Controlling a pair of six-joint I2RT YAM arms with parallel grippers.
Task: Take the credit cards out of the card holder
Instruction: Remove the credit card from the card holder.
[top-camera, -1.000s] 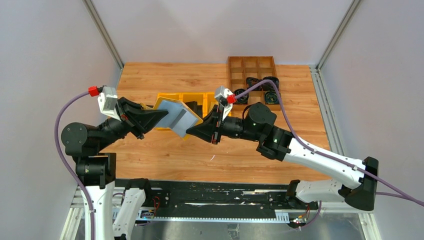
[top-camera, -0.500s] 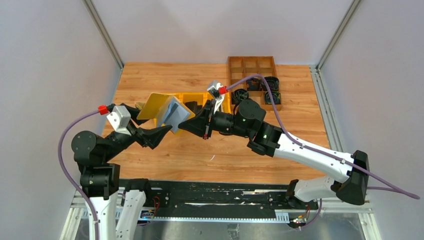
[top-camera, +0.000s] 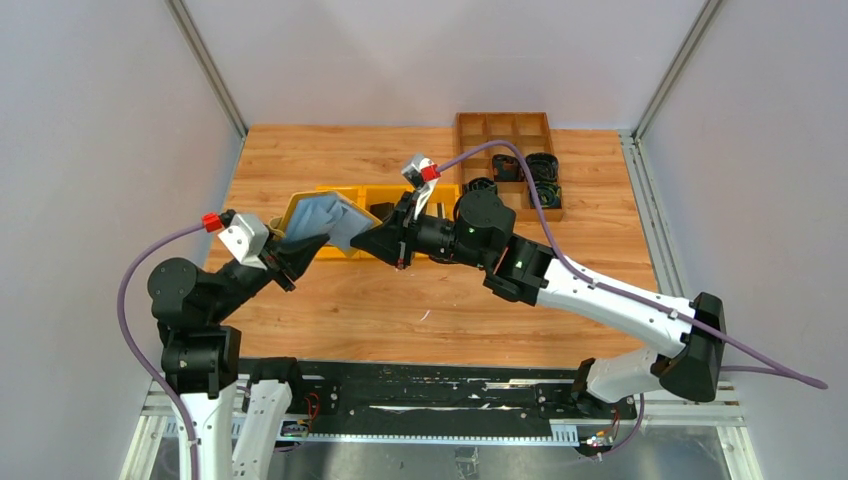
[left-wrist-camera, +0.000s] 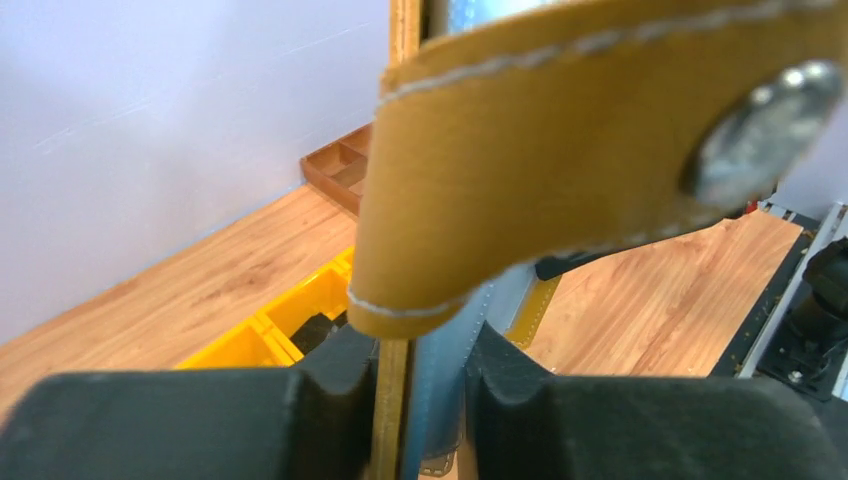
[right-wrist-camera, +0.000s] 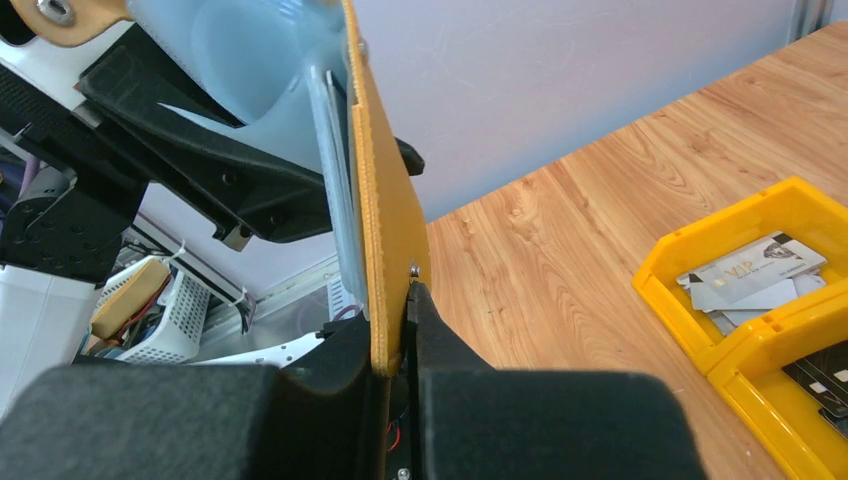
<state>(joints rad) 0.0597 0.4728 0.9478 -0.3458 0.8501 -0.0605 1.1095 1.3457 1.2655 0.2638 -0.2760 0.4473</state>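
Note:
The card holder (top-camera: 322, 220), mustard-tan outside and blue-grey inside, hangs in the air over the table's left-middle, held from both sides. My left gripper (top-camera: 298, 250) is shut on its lower left edge. In the left wrist view the mustard and blue-grey layers (left-wrist-camera: 420, 400) sit between the fingers, and the snap strap (left-wrist-camera: 560, 150) hangs close to the lens. My right gripper (top-camera: 370, 242) is shut on the mustard flap (right-wrist-camera: 385, 250). A thin grey card edge (right-wrist-camera: 332, 170) shows inside the holder. Silver-grey credit cards (right-wrist-camera: 750, 280) lie in a yellow bin (right-wrist-camera: 690, 330).
The row of yellow bins (top-camera: 400, 198) stands just behind the held holder; dark cards (right-wrist-camera: 825, 378) lie in the neighbouring compartment. A brown wooden divider tray (top-camera: 505, 135) with black items (top-camera: 540, 185) stands at the back right. Grey walls close in both sides.
The right gripper has moved slightly to the left and a little farther back. The left arm has drawn in and turned, and the holder has rotated as it moved.

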